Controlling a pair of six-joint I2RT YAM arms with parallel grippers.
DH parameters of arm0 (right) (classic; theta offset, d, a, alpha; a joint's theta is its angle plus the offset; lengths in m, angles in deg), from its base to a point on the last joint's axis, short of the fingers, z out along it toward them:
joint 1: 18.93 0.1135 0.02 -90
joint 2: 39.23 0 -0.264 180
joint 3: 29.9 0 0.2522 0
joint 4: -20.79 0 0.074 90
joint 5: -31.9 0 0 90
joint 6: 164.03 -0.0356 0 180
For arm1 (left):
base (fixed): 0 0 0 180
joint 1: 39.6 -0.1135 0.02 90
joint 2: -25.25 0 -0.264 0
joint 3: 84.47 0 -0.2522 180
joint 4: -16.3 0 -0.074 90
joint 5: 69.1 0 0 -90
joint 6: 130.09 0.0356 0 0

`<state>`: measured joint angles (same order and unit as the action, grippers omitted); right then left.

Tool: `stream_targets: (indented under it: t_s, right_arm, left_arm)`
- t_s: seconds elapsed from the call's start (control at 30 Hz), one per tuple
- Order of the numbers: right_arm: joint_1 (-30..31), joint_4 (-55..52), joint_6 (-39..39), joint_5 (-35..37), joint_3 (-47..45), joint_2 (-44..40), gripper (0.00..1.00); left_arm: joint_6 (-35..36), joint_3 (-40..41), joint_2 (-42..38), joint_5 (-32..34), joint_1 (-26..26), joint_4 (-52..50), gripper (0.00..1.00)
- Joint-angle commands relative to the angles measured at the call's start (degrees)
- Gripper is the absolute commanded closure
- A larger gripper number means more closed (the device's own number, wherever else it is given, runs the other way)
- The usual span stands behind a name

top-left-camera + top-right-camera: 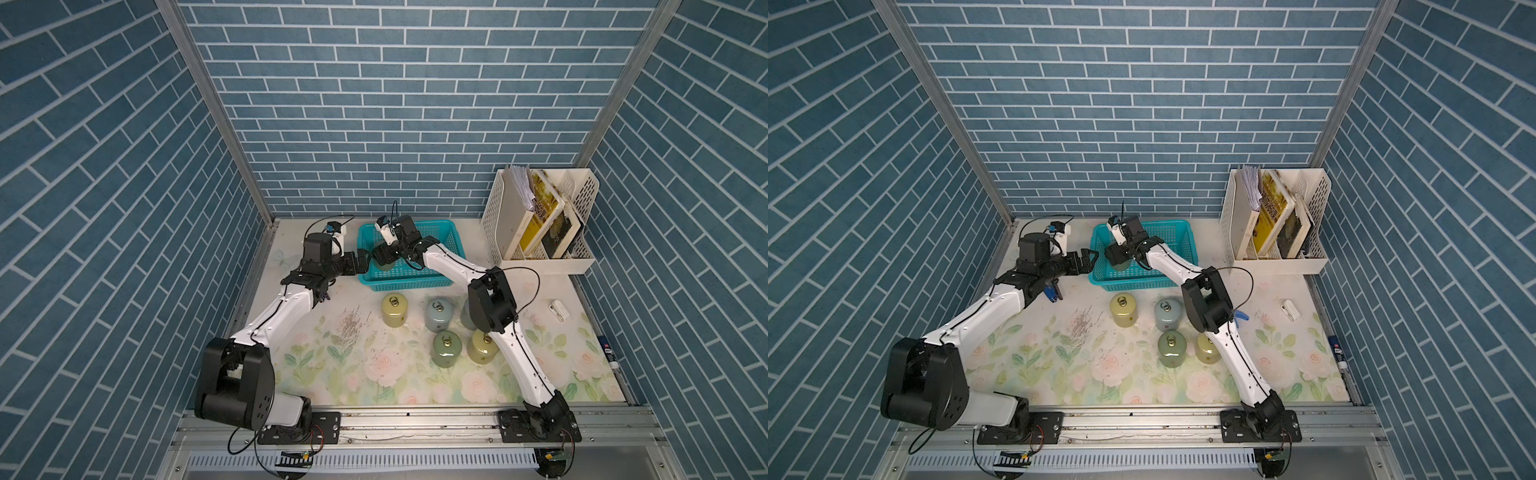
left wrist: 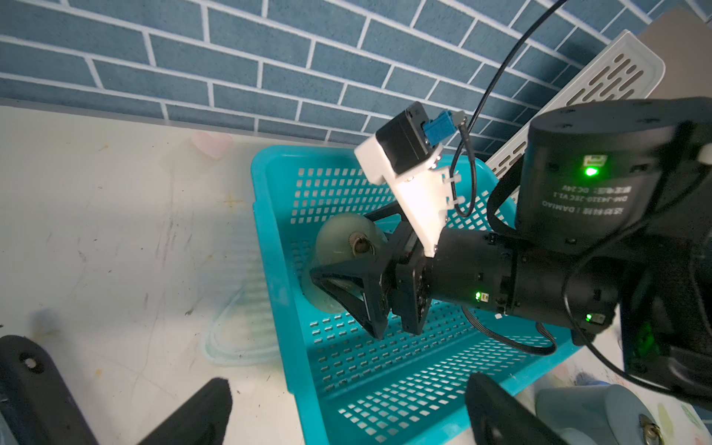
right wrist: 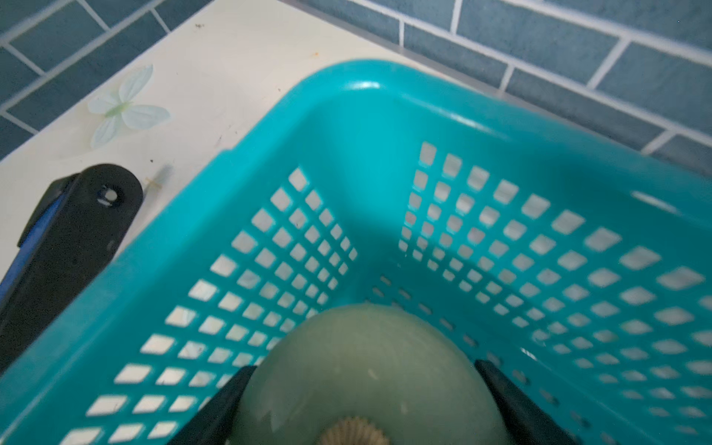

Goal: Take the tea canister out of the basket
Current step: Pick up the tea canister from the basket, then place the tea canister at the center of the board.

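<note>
At the back of the table, upper middle of both top views, sits the rectangular teal plastic basket [image 1: 415, 283] [image 1: 1133, 282]. It's glossy, w/ a smooth flared rim & grids of small square holes in walls & floor.

Inside it, in the left part, is the pale green glazed tea canister [image 2: 339, 235] [image 3: 366, 358]. It's round w/ a domed shoulder, smooth & faintly shiny, w/ a ribbed brass-coloured cap & a small metal ring on top. From above it's almost wholly hidden under the arm.

The right gripper [image 1: 382, 257] [image 2: 339, 246] [image 3: 370, 400] is matte black plastic w/ open triangular-frame fingers. It reaches down into the basket & is closed in on the canister's body, one finger pressed to each side.

The left gripper [image 1: 362, 261] [image 1: 1087, 259] [image 2: 346, 400] sits just outside the basket's left wall, jaws spread wide, nothing btwn them. Its fingers [image 3: 77, 231] hover higher than the basket's rim.

Lower down in the top views, squat glazed jars stand upright on the floral-print table mat [image 1: 374, 374]: an olive-yellow jar [image 1: 392, 309], two grey-blue jars [image 1: 438, 313], a dark green jar [image 1: 444, 349] & a yellow jar [image 1: 482, 347], each w/ a ring on top.

At upper right is a tall white perforated file rack [image 1: 496, 216] w/ books leaning in it.
</note>
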<state>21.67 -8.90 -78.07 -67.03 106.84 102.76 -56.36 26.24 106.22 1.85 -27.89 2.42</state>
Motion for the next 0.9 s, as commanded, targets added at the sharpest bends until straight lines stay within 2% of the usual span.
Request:
stream_targets:
  t_s: [0.0, 0.23, 0.53, 0.67, 0.87]
  right_arm:
    - [0.01, 6.25, 0.60, 1.62, -4.86, -9.87, 1.00]
    - [0.01, 12.11, 1.27, 2.01, -17.84, -23.84, 1.00]
    - [0.92, 12.82, 3.86, -2.47, -34.79, -43.34, 1.00]
    - [3.74, 11.72, 6.06, -2.80, -43.85, -52.28, 1.00]
    - [11.65, 9.97, 6.62, -0.65, -55.40, -61.57, 1.00]
  left_arm:
    - [0.94, -0.23, -1.39, -2.64, 0.91, 0.34, 0.00]
    - [3.22, -0.51, -2.88, -5.15, 5.71, 0.09, 0.00]
    - [5.08, 2.37, -10.15, -8.70, 7.30, -0.29, 0.00]
    - [5.52, 4.19, -14.73, -8.96, 7.34, -1.35, 0.00]
    - [4.62, 7.32, -17.82, -10.44, 7.77, -3.46, 0.00]
